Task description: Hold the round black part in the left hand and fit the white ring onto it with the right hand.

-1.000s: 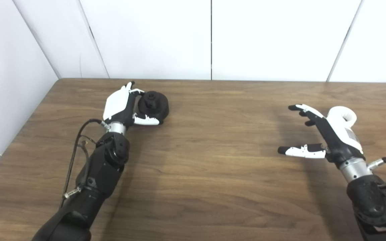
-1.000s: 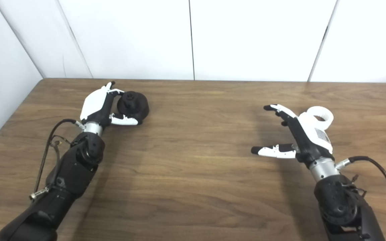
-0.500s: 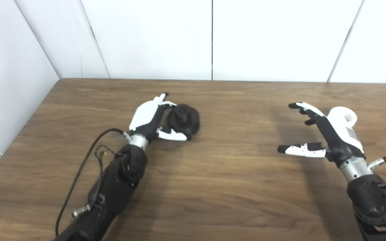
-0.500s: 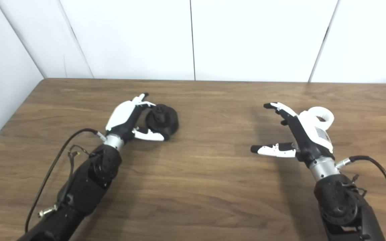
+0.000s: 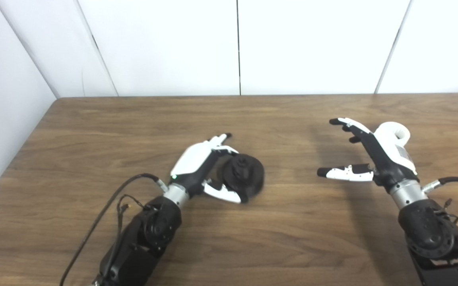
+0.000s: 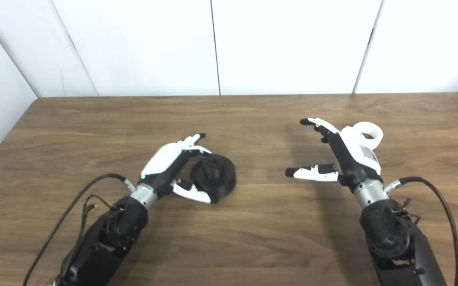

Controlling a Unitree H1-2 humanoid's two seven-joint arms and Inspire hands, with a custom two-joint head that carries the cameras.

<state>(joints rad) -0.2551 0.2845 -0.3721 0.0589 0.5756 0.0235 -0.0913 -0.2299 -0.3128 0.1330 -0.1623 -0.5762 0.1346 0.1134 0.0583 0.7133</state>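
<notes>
Two hands are over the wooden table (image 5: 292,238), one on each side. The left hand (image 5: 201,167) is near the middle of the table and it is closed around the round black part (image 5: 243,176): the fingers (image 5: 221,143) curl over the far side of the part and the thumb (image 5: 223,194) goes under its near edge, so the part sits between them. The part has a small knob on its face, and this face is turned approx. up and toward the camera. If the part rests on the table or is a bit above it, I cannot tell.

The right hand (image 6: 342,153) is at the right side and holds nothing. Its fingers (image 6: 316,124) are stretched forward and spread, and the thumb (image 6: 308,173) points away to the left, wide apart from the fingers. The white ring (image 6: 370,134) lies on the table just behind this hand, at its far right side; part of the ring is hidden by the back of the hand, so I cannot say if they touch. The ring and the black part are well apart, w/ bare table between them.

A black cable (image 5: 105,210) runs along the left forearm, and another cable (image 6: 439,206) goes from the right wrist.
</notes>
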